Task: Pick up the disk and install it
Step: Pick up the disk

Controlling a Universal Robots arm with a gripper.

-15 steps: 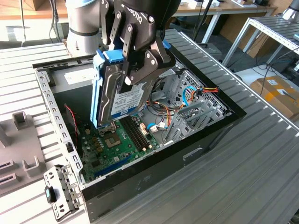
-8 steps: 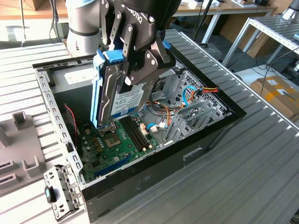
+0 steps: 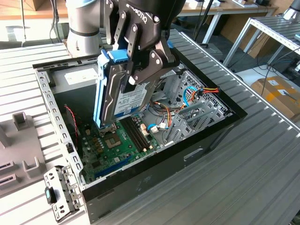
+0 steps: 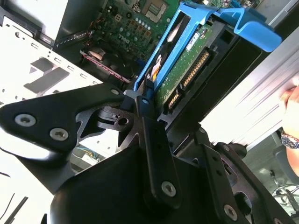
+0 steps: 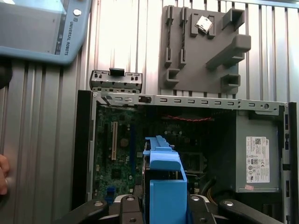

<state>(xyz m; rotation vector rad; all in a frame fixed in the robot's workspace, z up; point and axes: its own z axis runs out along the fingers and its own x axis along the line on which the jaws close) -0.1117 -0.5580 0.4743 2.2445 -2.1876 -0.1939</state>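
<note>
In the exterior view the gripper (image 3: pixel 125 70) is clamped on the disk (image 3: pixel 123 101). The disk hangs upright on edge above the open computer case (image 3: pixel 140 185), its lower end well above the motherboard (image 3: pixel 110 147). The second wrist view shows the disk's green circuit side and its connector pins (image 4: pixel 194 70). The first wrist view looks down along the blue rail (image 5: pixel 166 184). It also takes in the power supply (image 5: pixel 254 161) and a grey parts holder (image 5: pixel 205 46) on the table beyond the case.

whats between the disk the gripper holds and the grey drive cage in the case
In the exterior view, loose coloured cables lie between the disk and the drive cage, inside the open computer case.
</note>
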